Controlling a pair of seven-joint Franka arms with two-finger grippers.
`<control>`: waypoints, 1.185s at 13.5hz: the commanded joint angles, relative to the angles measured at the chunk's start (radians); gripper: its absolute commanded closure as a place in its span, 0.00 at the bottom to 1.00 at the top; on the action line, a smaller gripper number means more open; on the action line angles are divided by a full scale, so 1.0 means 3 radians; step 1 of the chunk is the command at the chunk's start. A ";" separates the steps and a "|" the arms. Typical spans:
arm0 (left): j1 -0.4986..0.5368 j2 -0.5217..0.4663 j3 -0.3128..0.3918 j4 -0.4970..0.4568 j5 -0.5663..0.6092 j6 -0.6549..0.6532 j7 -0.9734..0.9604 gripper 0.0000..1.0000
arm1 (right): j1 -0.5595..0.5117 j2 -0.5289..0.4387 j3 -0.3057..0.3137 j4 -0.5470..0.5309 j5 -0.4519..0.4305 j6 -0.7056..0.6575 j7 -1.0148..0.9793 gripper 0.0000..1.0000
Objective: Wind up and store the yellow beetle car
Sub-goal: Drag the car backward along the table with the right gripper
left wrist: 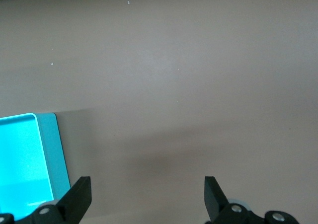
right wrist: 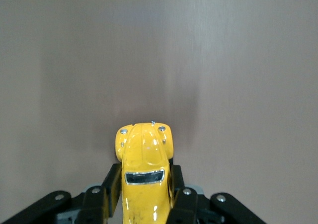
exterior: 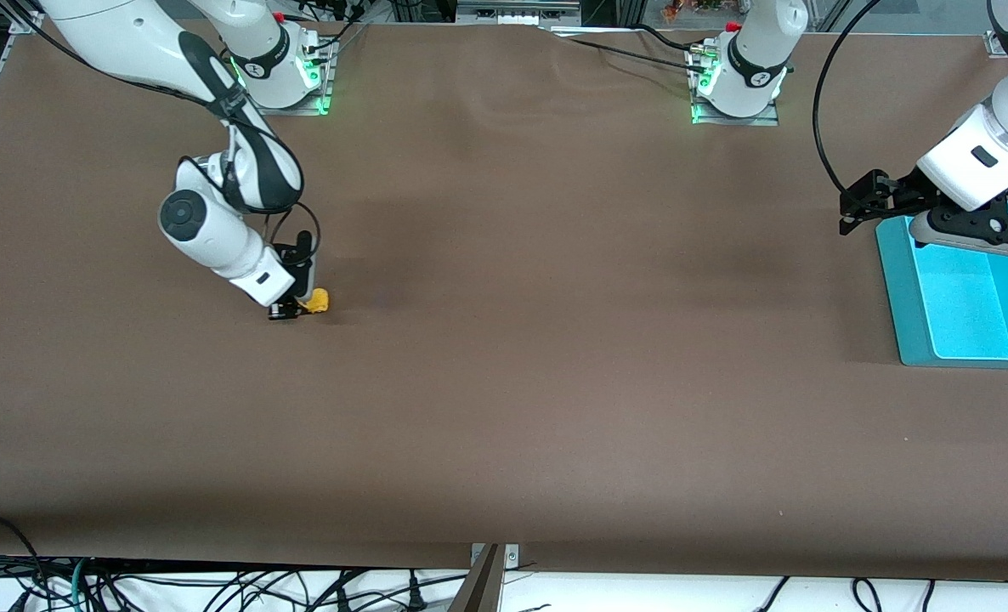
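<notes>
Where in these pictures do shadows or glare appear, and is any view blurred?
Front view: soft dark shadow on the table beside the yellow beetle car. Right wrist view: bright glints on the car's roof, all sharp. Left wrist view: the teal bin is bright cyan inside; a faint shadow lies between the left gripper fingers.

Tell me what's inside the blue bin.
The blue bin shows only bare bottom. The left gripper, jaws open, hangs over its edge and the arm covers one corner. The yellow car is in the right gripper.
</notes>
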 commanded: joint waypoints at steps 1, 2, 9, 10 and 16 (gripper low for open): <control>-0.0016 0.0048 0.0001 0.0112 0.0048 -0.0077 0.0022 0.00 | -0.0216 0.0094 -0.0024 -0.0078 0.0042 0.0088 -0.0307 0.93; -0.0016 0.0048 0.0001 0.0112 0.0048 -0.0077 0.0022 0.00 | -0.0323 0.0094 -0.0029 -0.0083 0.0042 0.0078 -0.0409 0.93; -0.0016 0.0048 0.0001 0.0112 0.0048 -0.0077 0.0022 0.00 | -0.0932 0.0150 -0.0029 -0.0057 0.0042 0.0037 -0.0875 0.93; -0.0016 0.0048 0.0001 0.0112 0.0048 -0.0077 0.0022 0.00 | -0.0932 0.0150 -0.0029 -0.0052 0.0042 0.0032 -0.0875 0.91; -0.0016 0.0048 -0.0004 0.0112 0.0048 -0.0077 0.0022 0.00 | -0.0932 0.0145 0.0022 0.0152 0.0042 -0.0244 -0.0844 0.46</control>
